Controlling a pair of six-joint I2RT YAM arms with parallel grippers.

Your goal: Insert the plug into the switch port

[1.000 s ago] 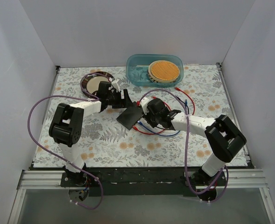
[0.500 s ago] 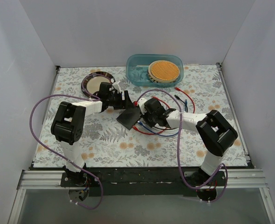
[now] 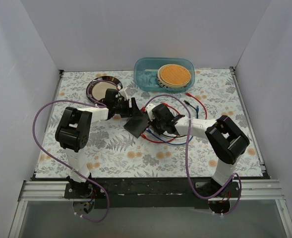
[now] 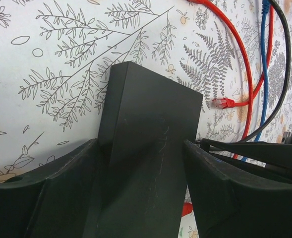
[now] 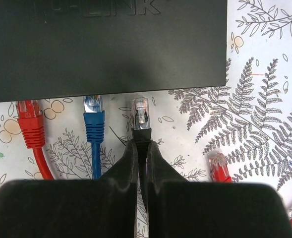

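Note:
The flat dark grey switch box (image 3: 138, 124) lies mid-table, tilted. My left gripper (image 3: 131, 109) is part open around the box's far end; in the left wrist view the box (image 4: 146, 148) fills the space between both fingers. My right gripper (image 3: 157, 122) is shut on the black cable's clear plug (image 5: 140, 113), just behind its boot. The plug tip sits right at the box's (image 5: 106, 44) near edge. The ports on that edge are hidden from view. A blue plug (image 5: 93, 114) and a red plug (image 5: 29, 119) also sit at that edge, to the left.
Red, blue and black cables (image 3: 175, 136) loop right of the box; a loose red plug (image 5: 218, 166) lies right of my right fingers. A round plate (image 3: 102, 88) stands at the back left, a blue-green tub (image 3: 164, 74) with a round orange disc behind.
The right gripper has moved only a little, with the black plug at the box's edge. The left gripper and the box have stayed almost still.

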